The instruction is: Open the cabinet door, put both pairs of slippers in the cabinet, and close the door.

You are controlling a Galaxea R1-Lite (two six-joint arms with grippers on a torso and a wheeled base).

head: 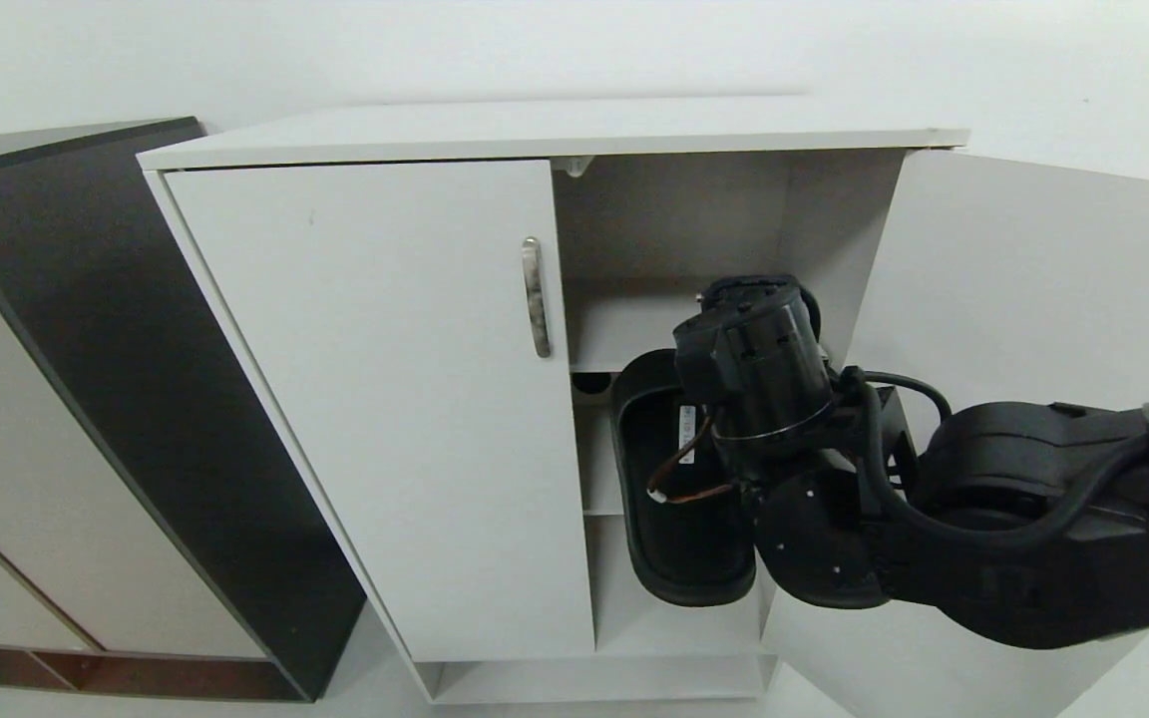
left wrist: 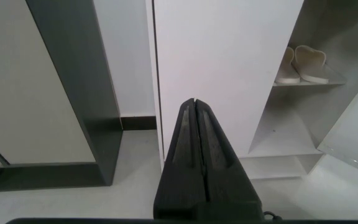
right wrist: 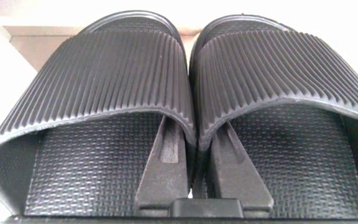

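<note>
A white cabinet (head: 535, 130) stands with its left door (head: 375, 399) closed and its right door (head: 1023, 259) swung open. My right gripper (right wrist: 194, 129) is shut on a pair of black slippers (right wrist: 117, 81), one finger inside each, pinching their inner walls together. In the head view the black slippers (head: 669, 519) hang toe-up inside the open half, in front of the middle shelves, with the right wrist just beside them. A pair of white slippers (left wrist: 303, 64) lies on a cabinet shelf. My left gripper (left wrist: 194, 106) is shut, empty, low in front of the closed door.
A dark-edged panel of a neighbouring unit (head: 146, 379) leans close to the cabinet's left side. The metal handle (head: 535, 297) sits at the closed door's right edge. The lower shelf (left wrist: 284, 134) and pale floor (left wrist: 135, 168) are bare.
</note>
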